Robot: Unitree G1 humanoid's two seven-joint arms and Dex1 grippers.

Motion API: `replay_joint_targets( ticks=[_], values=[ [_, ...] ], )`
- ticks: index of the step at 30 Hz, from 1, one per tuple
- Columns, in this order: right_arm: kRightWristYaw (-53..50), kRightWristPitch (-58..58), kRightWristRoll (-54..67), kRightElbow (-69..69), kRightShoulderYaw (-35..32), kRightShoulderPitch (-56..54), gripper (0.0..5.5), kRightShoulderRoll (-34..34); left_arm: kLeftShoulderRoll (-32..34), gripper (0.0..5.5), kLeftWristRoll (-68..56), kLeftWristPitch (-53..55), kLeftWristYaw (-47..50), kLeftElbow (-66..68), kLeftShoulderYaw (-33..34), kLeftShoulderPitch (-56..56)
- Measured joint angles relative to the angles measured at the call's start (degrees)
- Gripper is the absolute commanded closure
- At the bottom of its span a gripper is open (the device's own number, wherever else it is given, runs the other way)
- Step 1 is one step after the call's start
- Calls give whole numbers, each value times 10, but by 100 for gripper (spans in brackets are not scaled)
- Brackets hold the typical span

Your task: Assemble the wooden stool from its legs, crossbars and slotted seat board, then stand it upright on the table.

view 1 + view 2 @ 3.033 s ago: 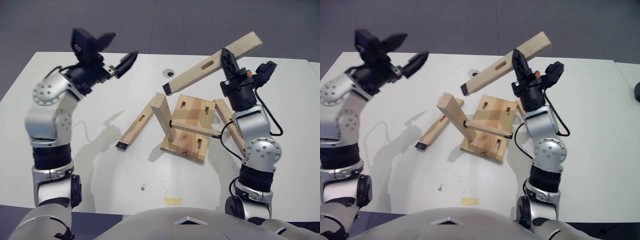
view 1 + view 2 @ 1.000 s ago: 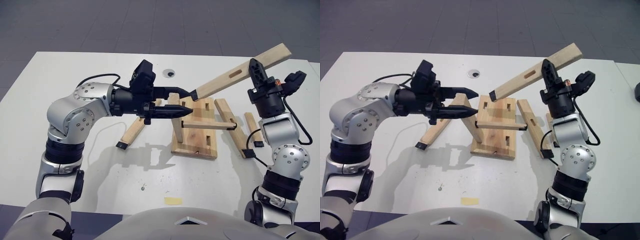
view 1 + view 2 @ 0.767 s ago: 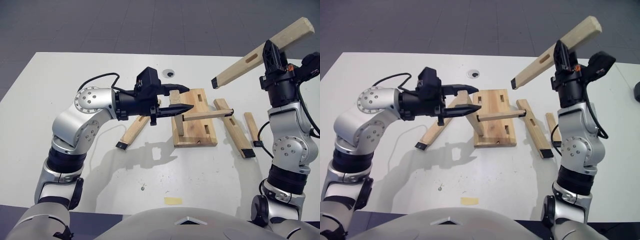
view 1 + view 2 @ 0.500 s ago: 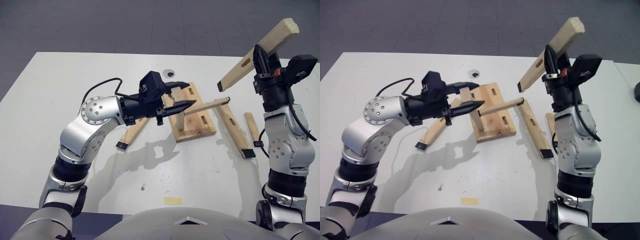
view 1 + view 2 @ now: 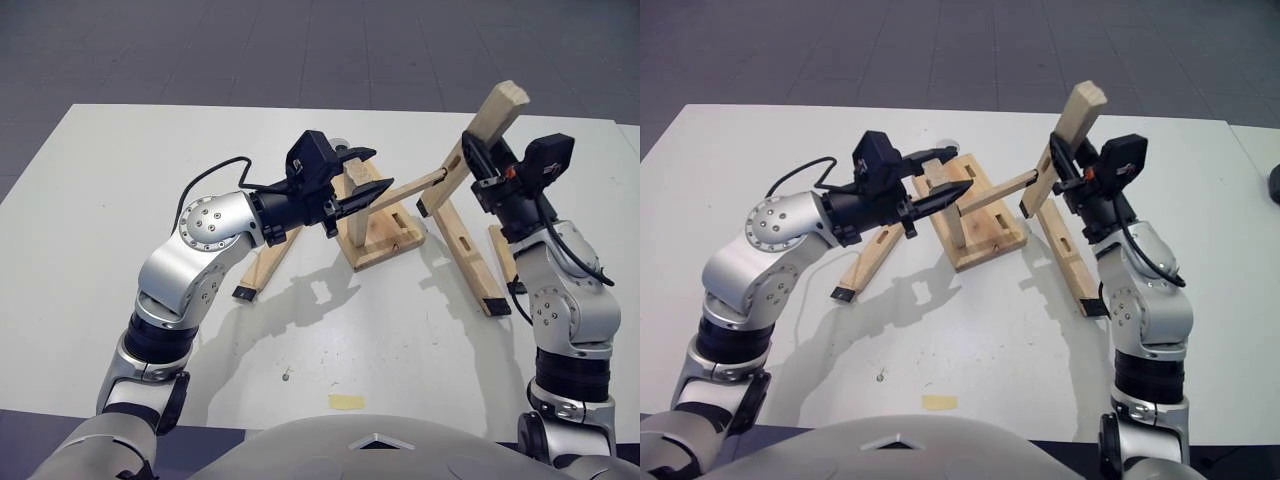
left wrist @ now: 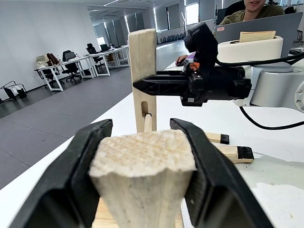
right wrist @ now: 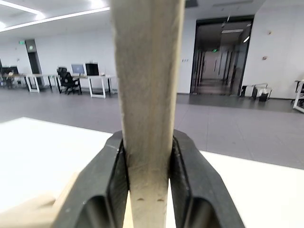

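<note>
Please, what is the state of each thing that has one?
left tool: shut on upright leg
right tool: shut on tilted leg
upright leg: standing on seat board
tilted leg: held aslant
crossbar: in upright leg, reaching tilted leg's slot
seat board: lying on table
left loose leg: lying flat
right loose leg: lying flat

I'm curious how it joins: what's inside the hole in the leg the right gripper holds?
Nothing yet: the crossbar's tip is only at the slot of the leg clamped in the right gripper.
</note>
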Motion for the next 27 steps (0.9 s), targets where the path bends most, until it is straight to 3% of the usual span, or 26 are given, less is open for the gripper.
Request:
replay_joint_targets(
  ticks=[19, 27],
  values=[
    [-9, -17, -48, -28, 30, 10, 449, 41, -13, 348, 16, -19, 1, 14, -9, 4],
    [17, -35, -82, -25, 52, 11, 449, 26, -14, 348, 19, -31, 0, 20, -9, 7]
  ],
)
